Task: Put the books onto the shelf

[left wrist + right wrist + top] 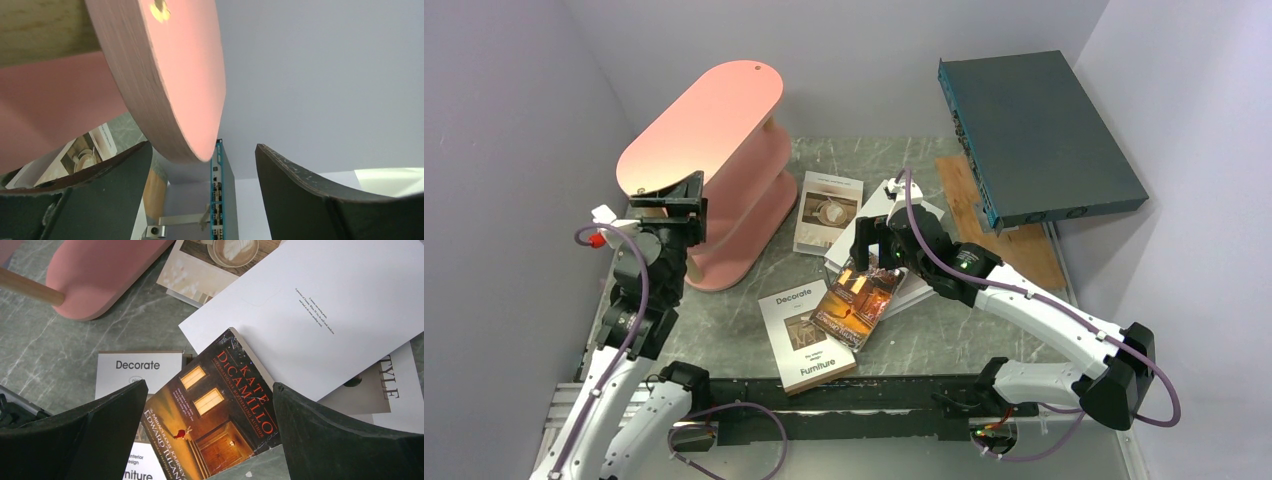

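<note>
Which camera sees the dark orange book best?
The right wrist view: the orange book lies at its lower centre, with cover words readable. The top view shows it small and glossy. The left wrist view misses it.

Shelf (699, 130) matt, smooth pink, its post (30, 287) bare pale wood; paperback (857, 303) cover glossy; white book (320, 315) matt paper; tabletop (724, 330) smooth, marbled grey.

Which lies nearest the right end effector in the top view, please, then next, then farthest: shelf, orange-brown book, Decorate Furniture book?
1. orange-brown book, just below the right end effector.
2. Decorate Furniture book, front left.
3. shelf, far left.
</note>
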You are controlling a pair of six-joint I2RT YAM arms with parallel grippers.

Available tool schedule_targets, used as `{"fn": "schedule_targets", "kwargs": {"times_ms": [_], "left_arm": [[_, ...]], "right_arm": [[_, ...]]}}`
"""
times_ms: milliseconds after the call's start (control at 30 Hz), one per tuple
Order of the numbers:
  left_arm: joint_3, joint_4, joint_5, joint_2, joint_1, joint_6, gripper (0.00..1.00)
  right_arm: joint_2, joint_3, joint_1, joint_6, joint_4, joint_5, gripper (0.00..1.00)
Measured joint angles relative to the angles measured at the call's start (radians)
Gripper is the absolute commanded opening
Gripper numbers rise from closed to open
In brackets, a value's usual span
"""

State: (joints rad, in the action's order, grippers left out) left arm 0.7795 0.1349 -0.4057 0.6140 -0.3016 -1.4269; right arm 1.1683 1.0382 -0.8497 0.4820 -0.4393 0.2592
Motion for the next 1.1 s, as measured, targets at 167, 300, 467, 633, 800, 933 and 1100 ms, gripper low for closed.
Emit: {"fn": "schedule_targets", "kwargs": {"times_ms": [167, 300, 467, 633, 800, 933, 1100], "left_arm": [[-0.018, -0.027, 0.014, 0.026, 0.051, -0.033, 0.58], [-0.034, -0.051, 0.027, 0.03, 0.069, -0.064, 0.25], [-0.031, -0.039, 0.047, 0.007, 0.084, -0.135, 0.03], [-0.002, 0.062, 0.07, -0.03, 0.105, -0.144, 0.0], [0.049, 0.199, 0.122, -0.062, 0.16, -0.134, 0.0], [0.122, 0.301, 0.182, -0.051, 0.219, -0.112, 0.0], [0.15, 0.351, 0.245, -0.052, 0.292, -0.085, 0.16]], "right_arm": [[0.0, 0.0, 0.0, 0.0, 0.0, 0.0, 1.0], [0.0, 0.0, 0.0, 0.0, 0.0, 0.0, 1.0], [0.0, 0.0, 0.0, 0.0, -0.001, 0.0, 1.0], [0.004, 0.0, 0.002, -0.001, -0.001, 0.001, 1.0], [0.016, 0.003, 0.06, -0.004, -0.011, -0.031, 1.0], [-0.023, -0.044, 0.205, 0.01, 0.002, -0.117, 1.0], [-0.145, -0.215, 0.323, 0.089, 0.005, -0.232, 1.0]]}}
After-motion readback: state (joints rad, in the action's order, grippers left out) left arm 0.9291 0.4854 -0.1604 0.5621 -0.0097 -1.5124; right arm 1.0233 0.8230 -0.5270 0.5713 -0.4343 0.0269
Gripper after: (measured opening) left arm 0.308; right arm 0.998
